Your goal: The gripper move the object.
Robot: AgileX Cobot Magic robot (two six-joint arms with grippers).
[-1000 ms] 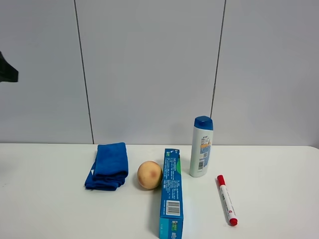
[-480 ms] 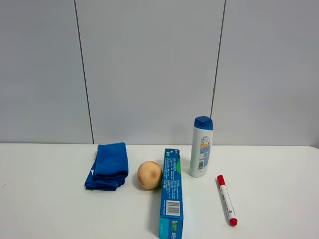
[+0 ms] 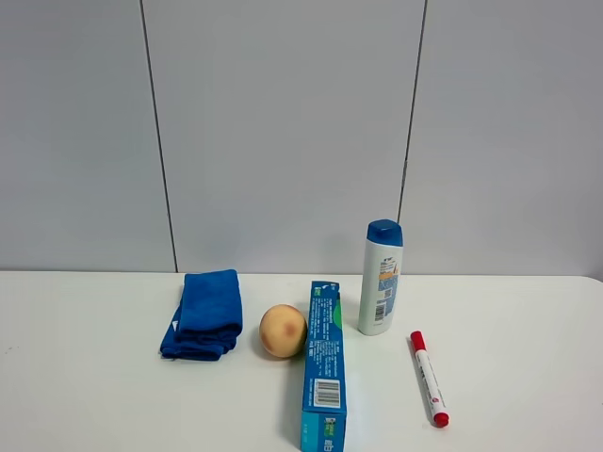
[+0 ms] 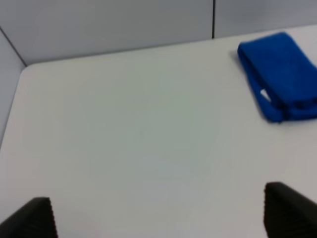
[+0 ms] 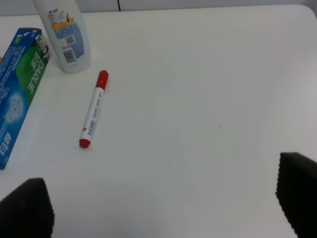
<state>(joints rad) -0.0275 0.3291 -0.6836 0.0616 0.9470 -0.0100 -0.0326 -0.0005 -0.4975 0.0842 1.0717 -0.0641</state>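
A white table (image 3: pixel 85 377) is seen across the lower part of the high view, backed by a grey panelled wall (image 3: pixel 283 132). Five things are laid out on it, none of them held.

The box (image 3: pixel 323 363), long and blue-green, is laid flat near the front edge, its barcode end turned toward the camera. The bottle (image 3: pixel 381 278), white with a blue cap, is stood upright just beyond and to the right of the box's far end, apart from it; it is the tallest item on the table. The cloth (image 3: pixel 204 314), blue and folded, is placed at the left of the group. A round, yellowish fruit (image 3: pixel 283 330) is set between cloth and box, touching the box or very nearly so. A marker (image 3: pixel 429 378) with a red cap is laid flat to the right of the box and in front of the bottle, well apart from both.

Neither arm is caught by the high view. In the left wrist view the left gripper (image 4: pixel 158 213) is shown with its jaws spread wide over bare table, nothing between them, the cloth lying off to one side. In the right wrist view the right gripper (image 5: pixel 163 208) is likewise spread wide and empty, with the marker, bottle and box seen well beyond its tips.
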